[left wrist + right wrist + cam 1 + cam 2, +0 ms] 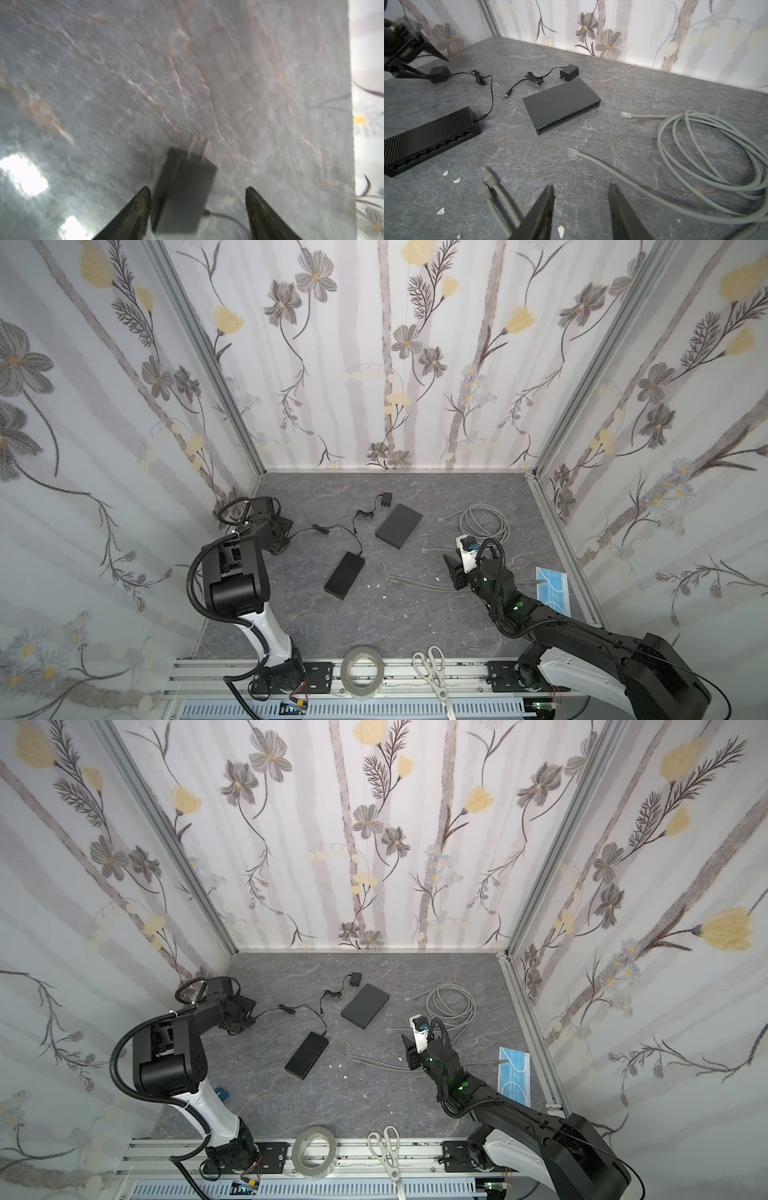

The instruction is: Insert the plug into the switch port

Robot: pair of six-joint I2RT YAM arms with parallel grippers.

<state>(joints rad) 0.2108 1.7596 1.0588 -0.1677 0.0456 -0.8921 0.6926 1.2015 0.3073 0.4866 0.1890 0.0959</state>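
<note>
Here, ribbed boxy black switch (431, 135)

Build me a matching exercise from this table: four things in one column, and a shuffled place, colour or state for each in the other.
Things:
1. ribbed switch
2. scissors
3. face mask
4. left claw

Descriptions:
a. blue
b. open around a power adapter
c. power lead plugged into its end
d. lying on the front rail

Pairs: 1-c; 2-d; 3-a; 4-b
</note>
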